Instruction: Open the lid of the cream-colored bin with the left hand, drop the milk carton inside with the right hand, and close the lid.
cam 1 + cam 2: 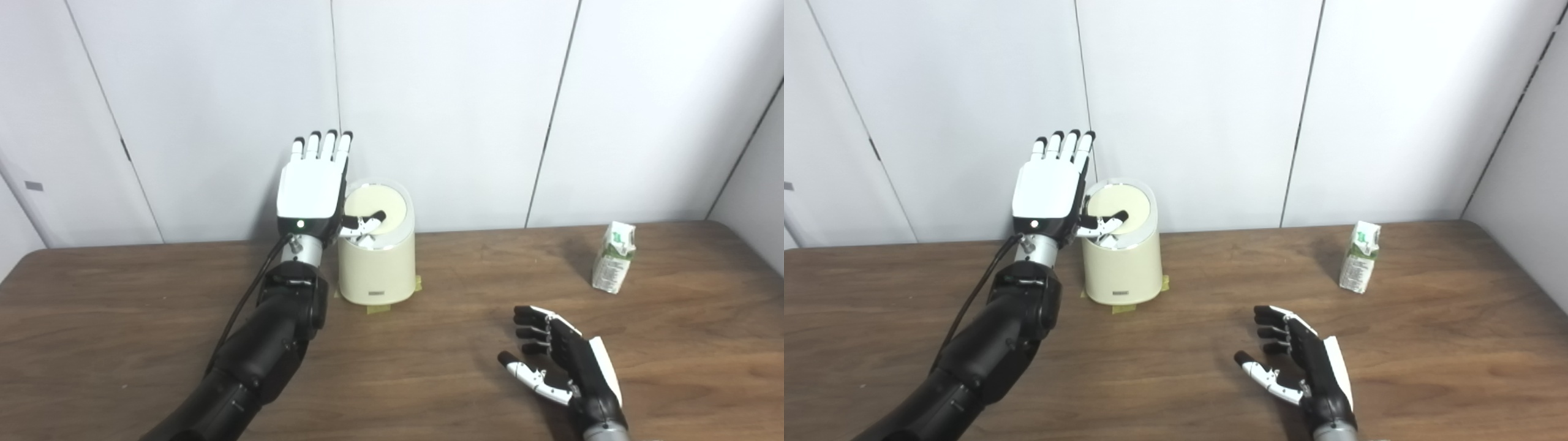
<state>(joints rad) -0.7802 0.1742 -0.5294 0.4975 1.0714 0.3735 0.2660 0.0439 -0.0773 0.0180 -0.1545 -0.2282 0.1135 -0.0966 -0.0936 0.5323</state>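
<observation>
Left eye view: the left hand stands upright just left of the cream-colored bin, fingers straight and together, thumb laid over the lid, holding nothing. The lid looks closed, lying flush in the bin's rim. Right eye view: the right hand hovers low over the desk, fingers loosely apart and empty. The milk carton stands upright on the desk, well apart from the bin and beyond the right hand.
</observation>
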